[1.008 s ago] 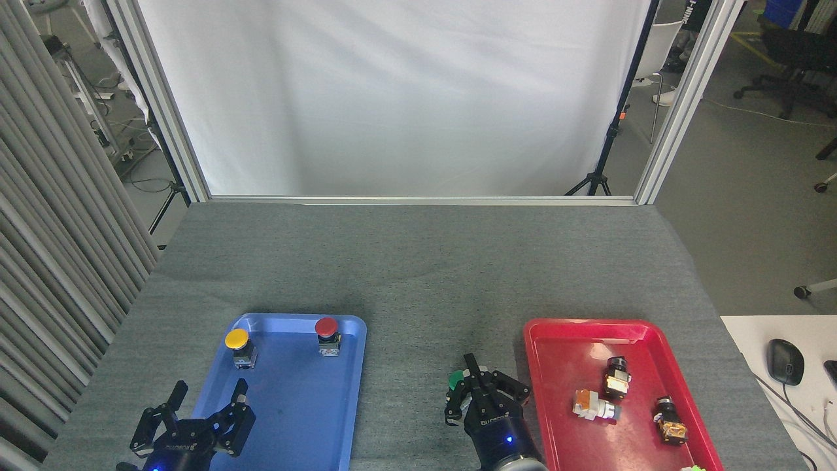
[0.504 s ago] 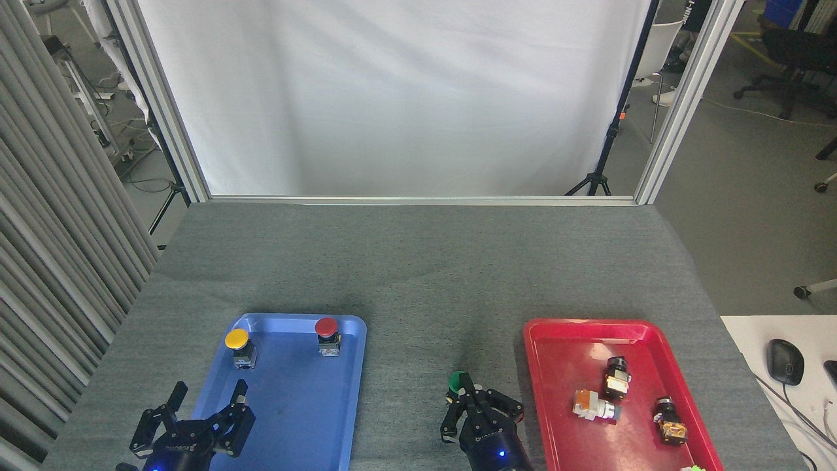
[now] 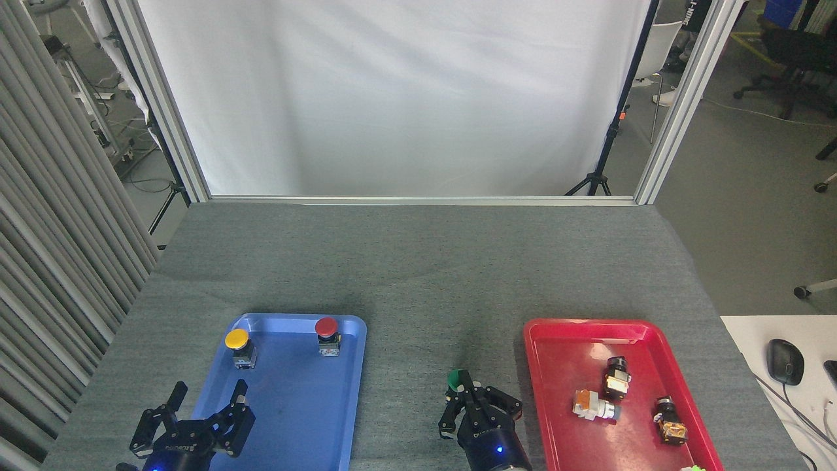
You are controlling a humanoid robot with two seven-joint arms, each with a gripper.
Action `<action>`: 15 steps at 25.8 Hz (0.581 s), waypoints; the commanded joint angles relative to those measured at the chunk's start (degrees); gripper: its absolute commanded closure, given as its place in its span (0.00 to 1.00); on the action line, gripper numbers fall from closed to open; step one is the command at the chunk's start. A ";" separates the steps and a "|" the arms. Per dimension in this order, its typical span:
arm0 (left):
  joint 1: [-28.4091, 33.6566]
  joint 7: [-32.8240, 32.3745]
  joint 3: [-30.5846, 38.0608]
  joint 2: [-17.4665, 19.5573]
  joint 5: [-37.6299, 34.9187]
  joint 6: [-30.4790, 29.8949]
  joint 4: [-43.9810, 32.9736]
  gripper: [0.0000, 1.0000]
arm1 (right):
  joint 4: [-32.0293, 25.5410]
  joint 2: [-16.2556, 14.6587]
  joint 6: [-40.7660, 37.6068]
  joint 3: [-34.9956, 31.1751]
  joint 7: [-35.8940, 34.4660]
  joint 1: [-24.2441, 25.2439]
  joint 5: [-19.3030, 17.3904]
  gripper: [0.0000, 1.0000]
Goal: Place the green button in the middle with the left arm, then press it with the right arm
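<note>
I see everything through one camera, set in my head, looking forward and down over the grey surface [image 3: 418, 261]. It sits high and fairly far back, so the whole cloth shows up to the white backdrop [image 3: 392, 98] behind its far edge. My own two arms enter at the bottom edge of the view, nearest the camera. Beyond the backdrop's frame, lab floor shows on both sides. No second view shares the scene.
</note>
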 commanded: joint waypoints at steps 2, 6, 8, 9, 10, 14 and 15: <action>0.00 -0.10 0.00 0.00 -0.07 -0.09 -0.08 0.00 | -3.28 0.27 -0.48 -0.46 -2.13 -0.33 -0.41 1.00; 0.09 -0.10 0.00 0.00 -0.15 -0.09 -0.08 0.00 | -7.15 -0.44 -0.57 -0.46 -1.96 0.38 -2.35 0.97; 0.09 -0.10 0.00 0.00 -0.15 -0.09 -0.08 0.00 | -9.35 -0.79 -0.39 -0.99 -1.96 1.17 -2.79 0.75; 0.09 -0.10 0.00 0.00 -0.15 -0.09 -0.08 0.00 | -10.32 -1.31 -0.22 -2.04 -2.04 1.78 -2.79 0.52; 0.09 -0.01 0.00 -0.09 -0.15 -0.17 -0.17 0.00 | -11.55 -1.58 -0.22 -3.45 -2.04 2.49 -2.79 0.22; 0.17 -0.01 0.00 -0.09 -0.15 -0.35 -0.43 0.00 | -16.29 -2.37 -1.27 -8.46 -2.57 6.35 -3.14 0.00; 0.17 -0.01 0.00 -0.09 -0.24 -0.35 -0.43 0.00 | -17.26 -2.81 -1.62 -9.78 -2.92 7.41 -3.31 0.00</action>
